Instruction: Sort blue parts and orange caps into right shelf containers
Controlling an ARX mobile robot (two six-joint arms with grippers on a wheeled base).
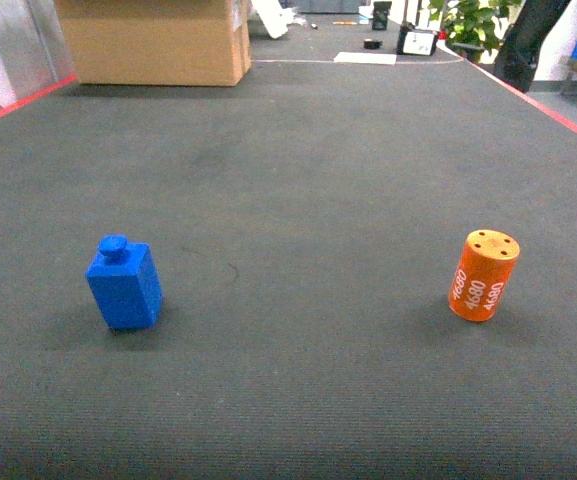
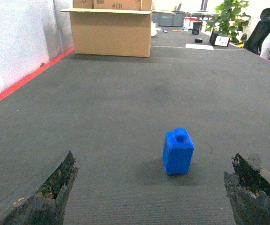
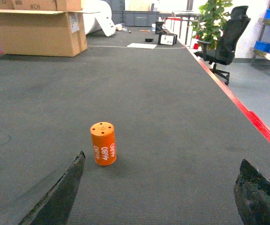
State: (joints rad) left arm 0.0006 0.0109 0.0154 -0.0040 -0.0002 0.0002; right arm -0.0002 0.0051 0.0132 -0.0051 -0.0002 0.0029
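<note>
Left gripper [image 2: 151,192] spread wide, its two worn dark fingers [image 2: 46,192] cut off by the bottom corners of the left wrist view, nothing between them; only tips visible, the rest out of frame. Blue part [image 2: 178,151] upright on the dark carpet [image 2: 125,93] ahead of the gap, apart from both fingers, nearer the right one, small round stud on top. Right gripper [image 3: 158,192] likewise spread wide and holding nothing, fingertips [image 3: 60,197] cropped at the lower corners of the right wrist view. Orange cap [image 3: 103,143] upright ahead of that gap, nearer the left finger, not touching it, small holes in its top face and white digits on its side, apparently 4680. From the head view, neither gripper in sight; blue part [image 1: 124,284] well to the left of the orange cap [image 1: 484,275], both on the carpet, well apart. Far beyond the blue part, a cardboard box [image 1: 153,40], top cut off by the frame. Beyond the orange cap, red edge line [image 1: 548,105], a potted plant [image 3: 214,18] and a black office chair [image 3: 226,44]. Small items at the carpet's far end too blurred to identify. Shelf containers identifiable as blue bins in the right wrist view.
</note>
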